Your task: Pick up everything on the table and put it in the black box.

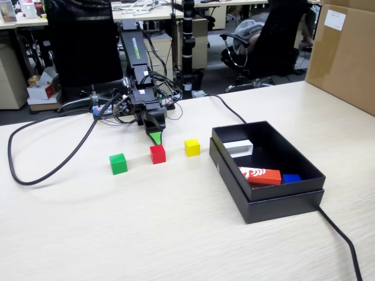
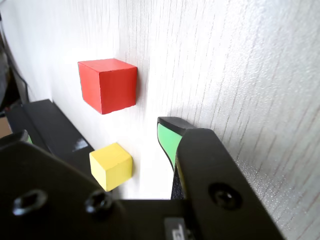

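Three small cubes lie in a row on the pale wood table (image 1: 176, 228): green (image 1: 118, 163), red (image 1: 157, 153) and yellow (image 1: 191, 147). The black box (image 1: 281, 208) stands to their right. My gripper (image 1: 154, 136) points down just behind the red cube, a little above the table, open and empty. In the wrist view, which lies on its side, the gripper (image 2: 95, 130) has its jaws wide apart. The red cube (image 2: 107, 85) lies ahead of it. The yellow cube (image 2: 111, 165) and the box edge (image 2: 55, 130) show between the jaws. The green cube is out of that view.
The box holds a white oblong block (image 1: 237, 147), a red-orange block with white marking (image 1: 259, 175) and a small blue piece (image 1: 291, 178). A brown carton (image 1: 343, 52) stands at the far right. Black cables run across the table at left (image 1: 53, 170) and right (image 1: 343, 240).
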